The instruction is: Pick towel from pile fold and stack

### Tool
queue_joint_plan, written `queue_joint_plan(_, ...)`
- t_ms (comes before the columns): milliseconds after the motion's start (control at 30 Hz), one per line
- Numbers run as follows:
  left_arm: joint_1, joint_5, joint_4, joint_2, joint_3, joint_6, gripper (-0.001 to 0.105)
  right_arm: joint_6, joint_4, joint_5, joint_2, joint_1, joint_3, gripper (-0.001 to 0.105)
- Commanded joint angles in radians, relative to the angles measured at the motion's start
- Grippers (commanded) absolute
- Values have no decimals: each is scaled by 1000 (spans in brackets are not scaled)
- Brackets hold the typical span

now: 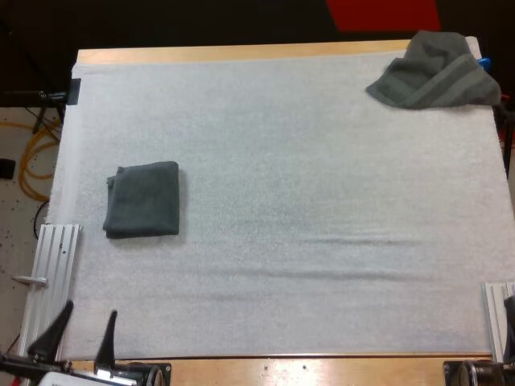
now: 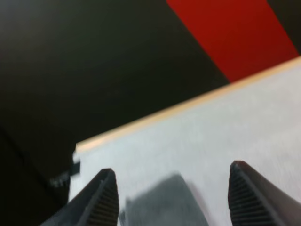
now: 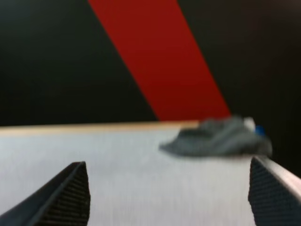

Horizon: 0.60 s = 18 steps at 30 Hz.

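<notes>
A folded dark grey-green towel point(image 1: 142, 199) lies flat on the left part of the white mat point(image 1: 306, 185). A crumpled towel point(image 1: 434, 71) of the same colour sits heaped at the mat's far right corner. My left gripper point(image 1: 80, 331) hovers at the near left corner, open, its fingers apart with nothing between them. In the left wrist view the left gripper point(image 2: 172, 168) points toward the folded towel point(image 2: 162, 202), which lies ahead of it. My right gripper point(image 3: 168, 162) stands open and empty, with the crumpled towel point(image 3: 216, 139) far ahead of it near the mat's far edge.
Aluminium rails lie at the mat's near left point(image 1: 52, 265) and near right point(image 1: 495, 310) edges. The wooden table edge point(image 1: 241, 52) runs along the far side. Yellow cable point(image 1: 36, 153) lies on the floor to the left. The mat between the two towels is bare.
</notes>
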Motion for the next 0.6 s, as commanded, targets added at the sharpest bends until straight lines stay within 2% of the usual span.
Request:
queue_joint_plan(0,-4,-8,62,-43,3,-5,51,-2,42,-1,-42,-3,8,69)
queue_joint_plan(67,-4,-8,179,-105,1,-46,51,-2,138,-1,-46,-3,0,69)
queue_joint_plan(200,1,-17,335,-149,-12,-91,51,-4,169,-2,-46,7,16,69)
queue_joint_plan(400,28,-30,287,-147,-12,-89,51,-11,134,-2,-46,10,36,69)
queue_joint_plan(567,28,-30,167,-146,52,-89,51,-10,42,-5,-44,14,113,69)
